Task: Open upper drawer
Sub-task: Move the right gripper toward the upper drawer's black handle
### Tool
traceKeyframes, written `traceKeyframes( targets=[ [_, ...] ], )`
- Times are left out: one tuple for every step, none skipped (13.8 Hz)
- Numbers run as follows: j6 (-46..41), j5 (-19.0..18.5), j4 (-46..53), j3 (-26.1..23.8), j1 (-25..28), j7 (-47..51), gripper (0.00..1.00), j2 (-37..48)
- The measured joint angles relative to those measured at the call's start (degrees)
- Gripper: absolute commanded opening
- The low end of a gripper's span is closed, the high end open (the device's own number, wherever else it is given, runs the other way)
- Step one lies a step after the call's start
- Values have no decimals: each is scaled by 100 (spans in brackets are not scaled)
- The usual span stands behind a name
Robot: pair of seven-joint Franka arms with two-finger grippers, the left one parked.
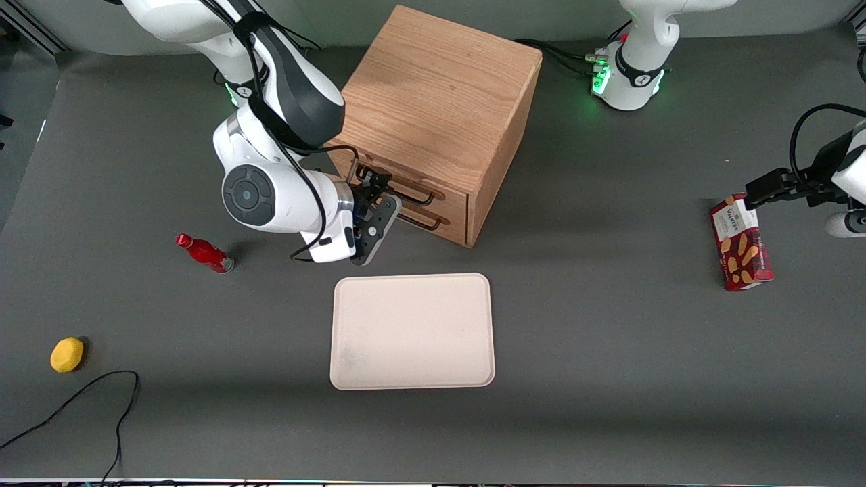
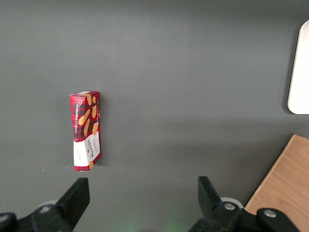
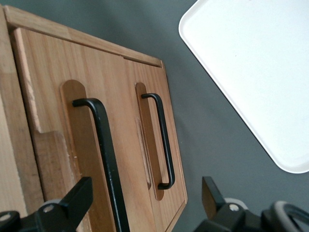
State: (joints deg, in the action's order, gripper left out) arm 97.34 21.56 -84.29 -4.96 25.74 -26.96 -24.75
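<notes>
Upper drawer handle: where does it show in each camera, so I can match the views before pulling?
Front view: the upper drawer handle is the black bar just under the cabinet top, above the lower handle, with the gripper at its working-arm end.
Right wrist view: the upper drawer handle runs between the open fingers.
Left wrist view: not in it.
Shared landmark: the white tray.

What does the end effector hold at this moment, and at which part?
Nothing is held. The open end effector is in front of the upper drawer, its fingers on either side of the black handle without closing on it.
</notes>
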Motion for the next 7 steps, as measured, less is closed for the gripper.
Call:
traceKeyframes(
  targets=[
    [3,0,-48,1,0,-13,100,0],
    [6,0,-90,1,0,-22,100,1],
    [11,0,-151,1,1,-32,100,7],
    [15,-1,-200,1,4,-39,100,21],
    [16,-1,-256,1,17,-46,100,48],
    [16,-5,-316,1,40,-50,100,80],
    [15,-19,-371,1,66,-50,100,110]
  ],
)
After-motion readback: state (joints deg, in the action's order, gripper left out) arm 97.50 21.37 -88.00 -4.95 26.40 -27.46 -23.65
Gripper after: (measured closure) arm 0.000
